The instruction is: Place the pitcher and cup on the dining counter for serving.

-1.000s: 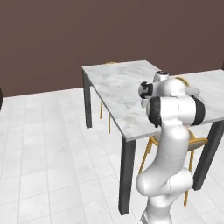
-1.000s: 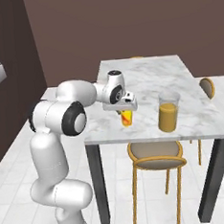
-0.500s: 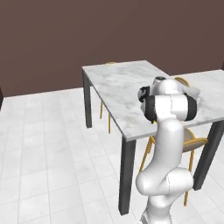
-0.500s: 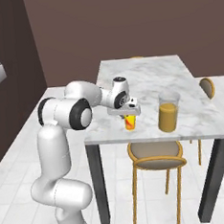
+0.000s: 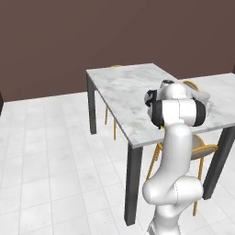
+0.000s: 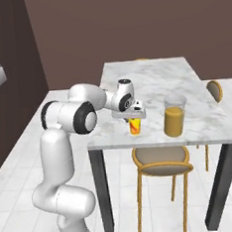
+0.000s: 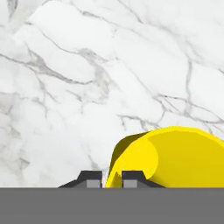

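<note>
My pincer (image 6: 133, 118) pinched the cup's (image 6: 134, 127) rim from above. The cup stood upright on the dining counter (image 6: 149, 80), the pitcher (image 6: 174, 116) just beside at three o'clock.

Home dining corner.
A marble table (image 6: 149, 80) with gold-framed chairs (image 6: 162, 163) stands on white floor tiles (image 5: 46, 156) before a brown wall (image 5: 92, 36).

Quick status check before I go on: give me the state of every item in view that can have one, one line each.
Small yellow-orange cup: upright on the marble-topped dining counter, near its front edge, the hand's fingers straddling its rim.
Tall clear pitcher with orange liquid: upright on the same counter, beside the cup, untouched, roughly three-quarters full.
Hand: directly over the cup, jaws nearly together across its wall.
</note>
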You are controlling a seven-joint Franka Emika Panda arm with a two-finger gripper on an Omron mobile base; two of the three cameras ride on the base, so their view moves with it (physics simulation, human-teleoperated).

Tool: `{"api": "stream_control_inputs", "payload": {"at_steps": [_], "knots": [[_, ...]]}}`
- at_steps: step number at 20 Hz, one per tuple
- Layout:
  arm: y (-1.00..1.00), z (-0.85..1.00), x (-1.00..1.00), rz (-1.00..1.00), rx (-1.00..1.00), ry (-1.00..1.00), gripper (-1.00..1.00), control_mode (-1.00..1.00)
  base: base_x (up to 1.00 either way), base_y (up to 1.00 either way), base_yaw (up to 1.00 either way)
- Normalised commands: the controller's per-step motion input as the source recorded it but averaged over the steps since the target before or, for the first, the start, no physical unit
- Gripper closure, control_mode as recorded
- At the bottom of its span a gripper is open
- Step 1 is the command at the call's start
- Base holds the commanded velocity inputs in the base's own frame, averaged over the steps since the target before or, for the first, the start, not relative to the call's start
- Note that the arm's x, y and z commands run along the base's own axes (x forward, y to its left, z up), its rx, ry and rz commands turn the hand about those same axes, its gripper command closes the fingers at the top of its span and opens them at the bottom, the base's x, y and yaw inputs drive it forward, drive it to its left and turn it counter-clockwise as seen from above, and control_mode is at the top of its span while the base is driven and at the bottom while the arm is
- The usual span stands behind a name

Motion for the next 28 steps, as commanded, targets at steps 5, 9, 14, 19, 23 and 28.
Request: {"api": "stream_control_inputs", "payload": {"at_steps": [5, 9, 14, 19, 23, 28], "knots": [[0.00, 0.06, -0.03, 0.00, 0.00, 0.00, -1.00, -1.00, 0.00, 0.00, 0.00], [0.00, 0.35, -0.34, 0.00, 0.00, -0.06, -1.00, -1.00, 0.00, 0.00, 0.00], [0.05, 0.55, -0.63, 0.00, 0.00, -0.18, -1.00, -1.00, 0.00, 0.00, 0.00], [0.23, 0.68, -0.75, 0.00, -0.05, -0.29, -1.00, -1.00, 0.00, 0.00, 0.00], [0.42, 0.68, -0.77, 0.00, -0.09, -0.34, -1.00, -1.00, 0.00, 0.00, 0.00], [0.41, 0.20, -1.00, 0.00, -0.10, -0.34, -1.00, -1.00, 0.00, 0.00, 0.00]]}}
